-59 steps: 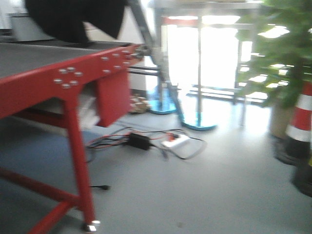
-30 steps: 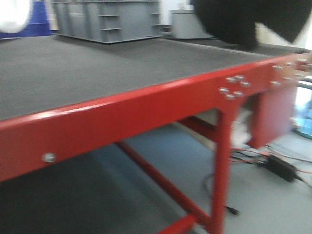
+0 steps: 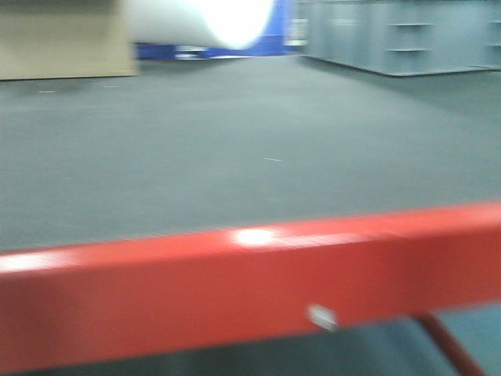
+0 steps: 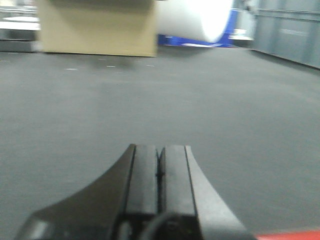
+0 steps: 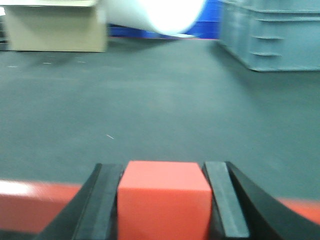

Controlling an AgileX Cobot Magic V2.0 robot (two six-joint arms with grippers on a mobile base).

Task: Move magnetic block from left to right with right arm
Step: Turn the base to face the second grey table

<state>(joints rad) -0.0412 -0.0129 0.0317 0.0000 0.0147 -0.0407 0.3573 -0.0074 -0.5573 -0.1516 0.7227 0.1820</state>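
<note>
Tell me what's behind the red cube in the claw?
Behind the red cube, gripped in the right claw, run the red table edge and grey mat. Farther back stand a cardboard box, white roll and grey crate. The cube hides the edge directly behind it.

Red-framed table (image 3: 235,298), dark grey mat (image 3: 235,141) covering top, cardboard box (image 4: 95,27) far left, grey crate (image 5: 280,35) far right, white roll (image 3: 203,19) between them.

The mat (image 3: 235,149) is dark grey, matt and finely grained, perhaps rubber, though blur hides its texture. The table rail (image 3: 196,298) is glossy red painted metal. The magnetic block (image 5: 162,200) looks smooth and matt, the box (image 4: 95,27) plain cardboard, and the crates (image 5: 270,35) dull grey plastic.
</note>
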